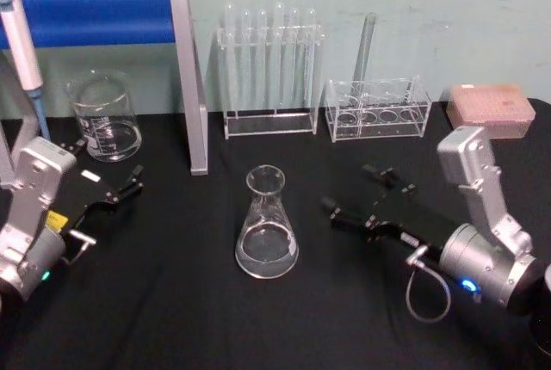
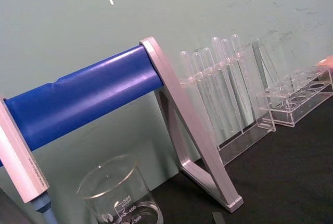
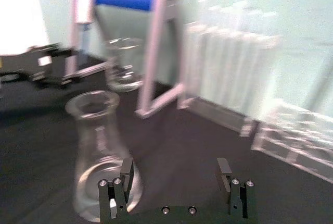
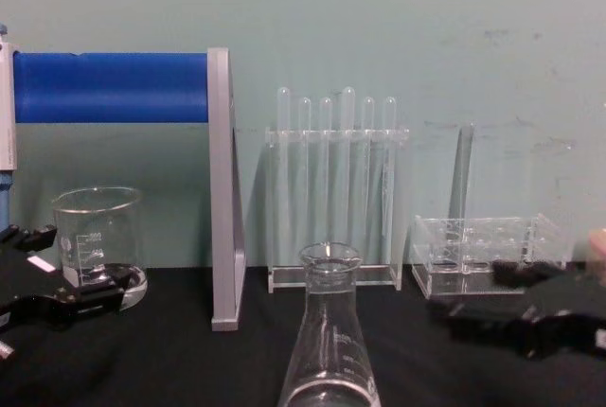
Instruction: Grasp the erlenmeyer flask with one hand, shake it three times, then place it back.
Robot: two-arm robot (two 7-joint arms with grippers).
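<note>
At table centre the erlenmeyer flask stood upright, and my right gripper at its three o'clock gaped wide and empty; I judged a low, off-centre closing could tip it; the left gripper sat parked at nine o'clock, open.

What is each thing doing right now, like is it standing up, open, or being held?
erlenmeyer flask: upright on the table, not held.
right gripper: jaws open, beside the flask, not touching.
left gripper: jaws open, idle near the beaker.
beaker: upright.
test tubes: upright in their rack.
</note>
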